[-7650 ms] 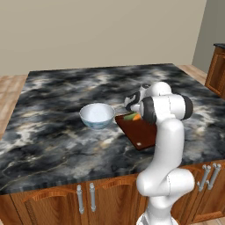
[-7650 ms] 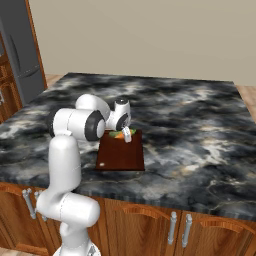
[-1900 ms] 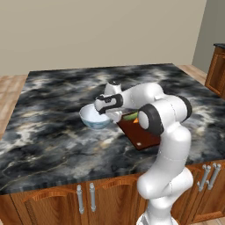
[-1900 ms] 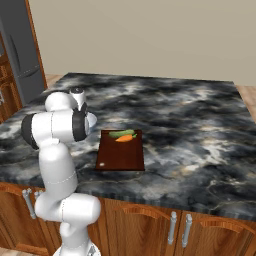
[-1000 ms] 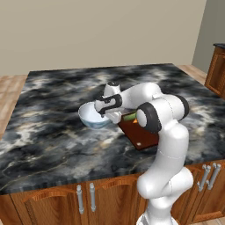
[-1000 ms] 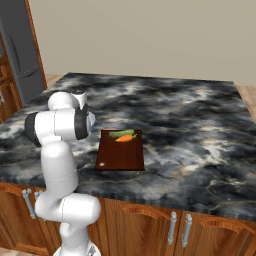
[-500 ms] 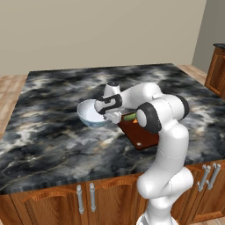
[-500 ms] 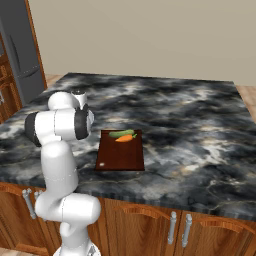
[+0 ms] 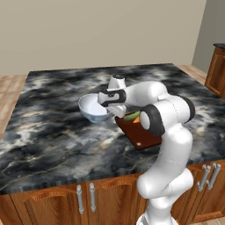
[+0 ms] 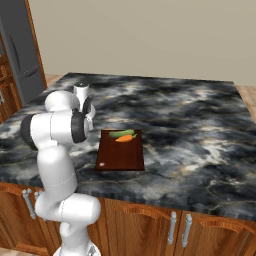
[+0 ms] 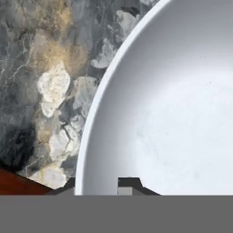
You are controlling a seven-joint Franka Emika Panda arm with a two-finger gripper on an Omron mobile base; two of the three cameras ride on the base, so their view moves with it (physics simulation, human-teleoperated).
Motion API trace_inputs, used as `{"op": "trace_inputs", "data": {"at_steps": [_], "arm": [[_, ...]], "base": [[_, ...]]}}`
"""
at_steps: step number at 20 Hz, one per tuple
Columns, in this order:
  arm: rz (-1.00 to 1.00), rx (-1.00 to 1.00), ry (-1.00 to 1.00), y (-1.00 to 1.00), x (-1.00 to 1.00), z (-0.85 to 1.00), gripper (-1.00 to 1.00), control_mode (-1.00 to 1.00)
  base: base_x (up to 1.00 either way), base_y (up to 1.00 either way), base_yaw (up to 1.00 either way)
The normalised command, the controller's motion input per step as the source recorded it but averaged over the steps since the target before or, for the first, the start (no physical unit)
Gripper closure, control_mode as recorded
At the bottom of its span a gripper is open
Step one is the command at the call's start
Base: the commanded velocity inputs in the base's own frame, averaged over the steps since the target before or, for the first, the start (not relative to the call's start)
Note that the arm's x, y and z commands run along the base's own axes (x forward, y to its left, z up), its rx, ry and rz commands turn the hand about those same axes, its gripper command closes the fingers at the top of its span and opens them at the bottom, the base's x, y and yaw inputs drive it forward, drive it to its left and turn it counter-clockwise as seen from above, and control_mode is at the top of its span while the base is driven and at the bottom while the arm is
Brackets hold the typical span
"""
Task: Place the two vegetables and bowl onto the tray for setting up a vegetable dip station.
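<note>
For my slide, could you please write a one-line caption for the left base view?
Gripper shut on the rim of the bowl beside the tray holding both vegetables.

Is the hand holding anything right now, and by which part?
Yes: the hand is shut on the bowl, pinching its rim on the side nearest the tray, one finger inside the wall and one outside.

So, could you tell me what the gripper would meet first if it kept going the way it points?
The gripper points down astride the bowl rim; it would meet the bowl itself first, before the countertop.
</note>
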Motion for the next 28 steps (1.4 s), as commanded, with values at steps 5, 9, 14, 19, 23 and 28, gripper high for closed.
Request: {"op": "trace_inputs", "data": {"at_steps": [5,9,14,19,23,28], "arm": [[0.0,0.0,0.0,-0.35,-0.33,0.28,1.0,-1.0],[0.0,0.0,0.0,-0.42,-0.47,0.14,1.0,-1.0],[0.0,0.0,0.0,-0.55,-0.47,0.11,1.0,-1.0],[0.0,0.0,0.0,-0.62,-0.35,0.0,1.0,-1.0],[0.0,0.0,0.0,-0.64,-0.14,0.0,1.0,-1.0],[0.0,0.0,0.0,-0.6,0.0,0.0,1.0,-1.0]], "base": [[0.0,0.0,0.0],[0.0,0.0,0.0],[0.0,0.0,0.0],[0.0,0.0,0.0],[0.0,0.0,0.0],[0.0,0.0,0.0]]}}
